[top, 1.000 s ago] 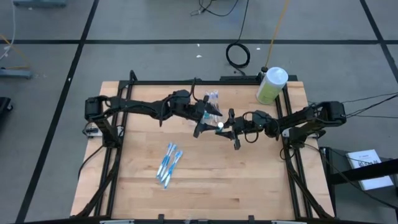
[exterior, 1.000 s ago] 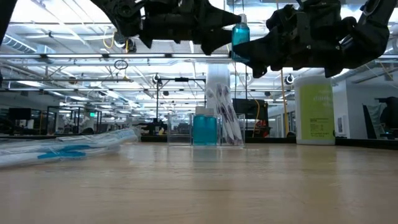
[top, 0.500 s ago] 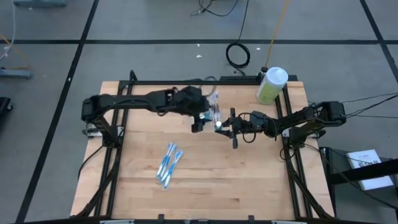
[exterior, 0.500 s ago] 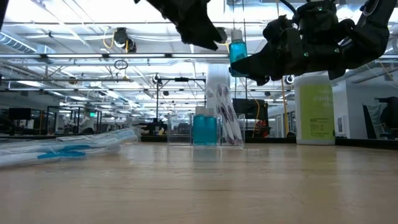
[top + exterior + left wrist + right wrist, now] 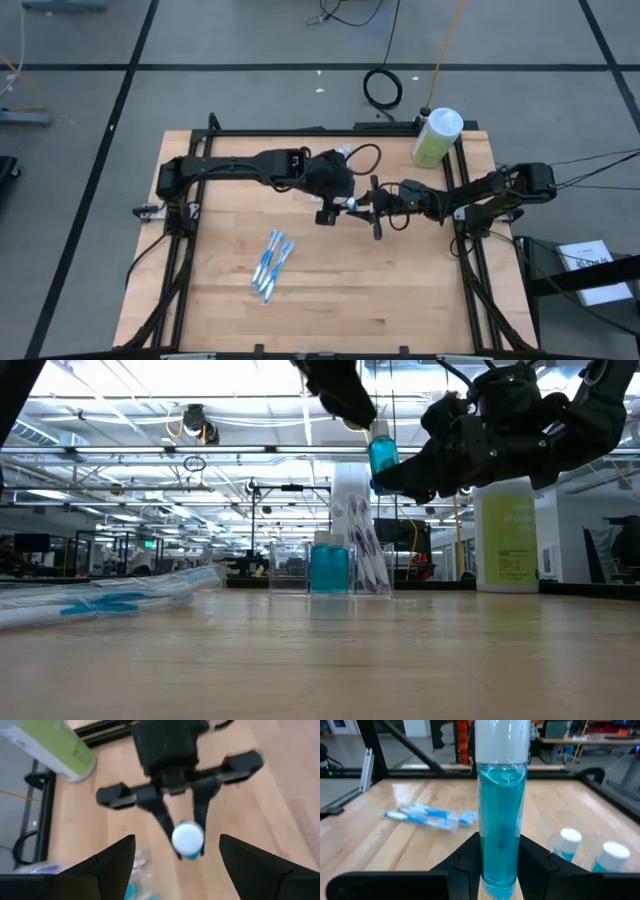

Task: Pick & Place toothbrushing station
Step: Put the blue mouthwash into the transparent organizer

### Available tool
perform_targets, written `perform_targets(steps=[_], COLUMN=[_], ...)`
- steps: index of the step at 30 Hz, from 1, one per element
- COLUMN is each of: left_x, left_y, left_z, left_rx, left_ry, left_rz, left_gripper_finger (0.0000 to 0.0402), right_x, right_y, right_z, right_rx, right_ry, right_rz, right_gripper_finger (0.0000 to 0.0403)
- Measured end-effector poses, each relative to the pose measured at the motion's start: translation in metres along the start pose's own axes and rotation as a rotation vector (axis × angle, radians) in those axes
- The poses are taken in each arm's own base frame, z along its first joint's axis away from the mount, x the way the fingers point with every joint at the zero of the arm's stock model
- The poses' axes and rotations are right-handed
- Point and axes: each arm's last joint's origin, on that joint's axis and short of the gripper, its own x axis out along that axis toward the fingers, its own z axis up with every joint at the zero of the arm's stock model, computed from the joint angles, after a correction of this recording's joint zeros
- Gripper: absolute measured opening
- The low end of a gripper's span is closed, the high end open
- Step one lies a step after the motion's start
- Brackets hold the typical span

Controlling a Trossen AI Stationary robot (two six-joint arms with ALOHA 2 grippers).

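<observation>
My right gripper is shut on a small bottle of blue liquid with a white cap, held above the middle of the table. My left gripper is open just to the bottle's left and above it. In the left wrist view its fingers stand wide on either side of the cap and touch nothing. The see-through tray stands on the table behind them, with more blue bottles and packets in it. In the high view my left arm hides most of the tray. My right gripper pinches the bottle's lower body between its two fingers. The fingers come level from the table's right. The bottle stands nearly upright with its cap up, lifted well clear of the table.
A tall green bottle with a white cap stands at the far right corner. A bundle of wrapped blue toothbrushes lies on the wood near the middle left. Bare wood stretches along the near side.
My left arm has turned about, so its gripper now stands close above the bottle's cap. My right gripper has sunk a little with the bottle, which now tilts slightly.
</observation>
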Motion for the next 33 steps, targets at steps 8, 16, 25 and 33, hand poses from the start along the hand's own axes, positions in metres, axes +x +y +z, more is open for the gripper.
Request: perform_targets(steps=[8, 16, 25, 33], left_x=[0.011, 0.016, 0.025, 0.025], left_y=[0.001, 0.006, 0.018, 0.022], left_z=[-0.003, -0.004, -0.012, -0.013], left_rx=[-0.074, -0.094, -0.148, -0.185], left_ry=[0.017, 0.007, 0.028, 0.013], left_rz=[-0.023, -0.01, -0.036, -0.089], left_gripper_finger=[0.0294, 0.0294, 0.0291, 0.0225], right_x=[0.0, 0.0, 0.0, 0.0], right_y=[-0.001, -0.001, -0.001, -0.001], right_z=[-0.001, -0.001, -0.001, -0.001], right_rx=[0.003, 0.004, 0.006, 0.006], right_ry=[0.01, 0.009, 0.013, 0.015], right_rz=[-0.045, -0.043, -0.041, -0.044], right_gripper_finger=[0.0091, 0.0091, 0.0091, 0.0091])
